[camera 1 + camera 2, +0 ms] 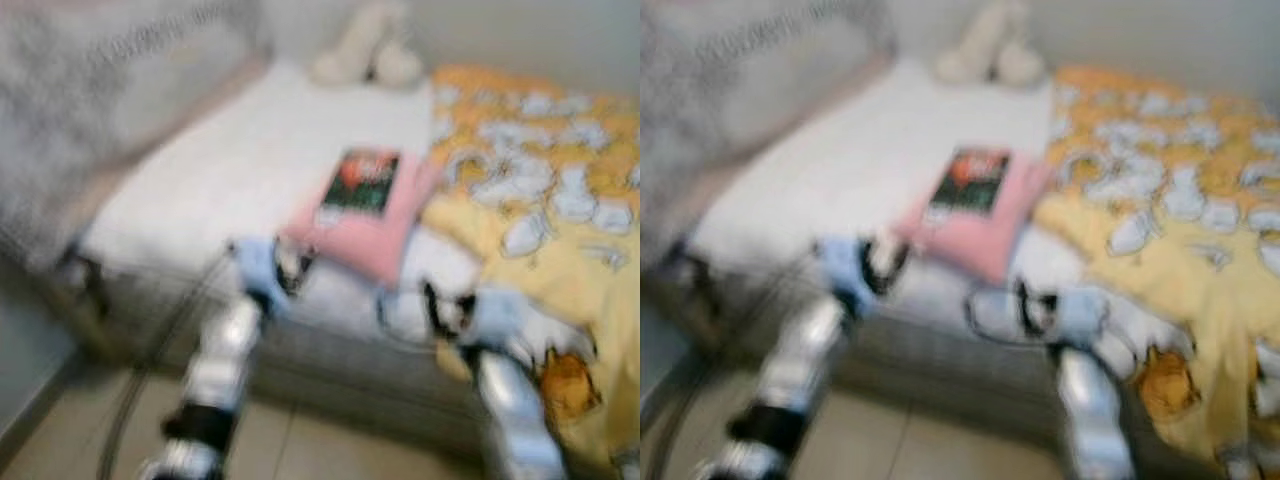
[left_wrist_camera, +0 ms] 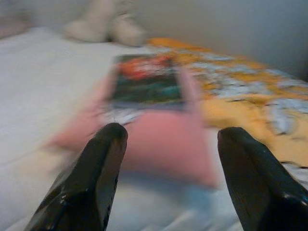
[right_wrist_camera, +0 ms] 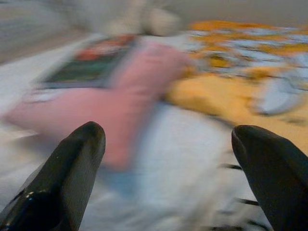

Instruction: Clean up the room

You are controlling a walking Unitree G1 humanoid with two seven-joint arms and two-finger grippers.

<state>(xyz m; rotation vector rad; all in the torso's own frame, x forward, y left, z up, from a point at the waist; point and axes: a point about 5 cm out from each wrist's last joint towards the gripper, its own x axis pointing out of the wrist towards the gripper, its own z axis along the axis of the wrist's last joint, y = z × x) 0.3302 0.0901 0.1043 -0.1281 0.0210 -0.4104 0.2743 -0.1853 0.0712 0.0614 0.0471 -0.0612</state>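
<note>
Views blurred. A dark-covered book [image 1: 362, 181] lay on a pink pillow [image 1: 370, 235] near the bed's [image 1: 230, 170] front edge, its long axis running from the front edge toward the wall. A yellow patterned blanket [image 1: 540, 200] covered the bed's right side (plush toy [image 1: 365, 45] at the wall). Left hand [image 2: 166, 159] and right hand [image 3: 168, 159] were both spread, empty, just short of the pillow. Tiled floor [image 1: 300, 450] below.

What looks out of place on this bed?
A book lies on a pink pillow set askew mid-mattress, and the yellow blanket is rumpled, hanging over the bed's edge. Blur hides finer detail.
</note>
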